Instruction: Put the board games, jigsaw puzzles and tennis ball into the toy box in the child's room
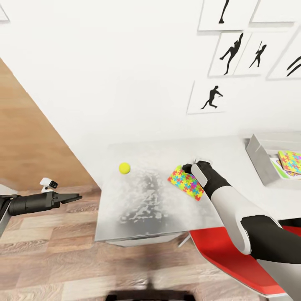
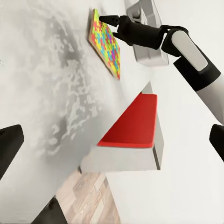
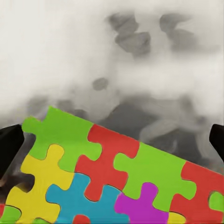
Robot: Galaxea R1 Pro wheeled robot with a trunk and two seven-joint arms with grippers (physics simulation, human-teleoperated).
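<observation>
A: Any writing readable?
B: None legible.
A: The right hand [image 1: 187, 168]?
B: Fingers spread apart, straddling the far edge of a jigsaw puzzle [image 1: 186, 182]: interlocking green, red, yellow, blue pieces, lying on the mottled surface [image 1: 138, 209].
A: The left hand [image 1: 74, 197]?
B: Off the surface's near-left side, over the floor; it is open.
A: The rest?
B: Tennis ball [image 1: 124, 168] left of that puzzle; toy box [image 1: 261, 161] to its right, holding another puzzle [image 1: 291, 161].

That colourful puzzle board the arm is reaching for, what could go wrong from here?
The jigsaw puzzle lies flat on the table, so the right gripper at its edge may push it along instead of lifting it. The tennis ball sits loose nearby and could roll off if bumped. The toy box already holds a puzzle.
</observation>
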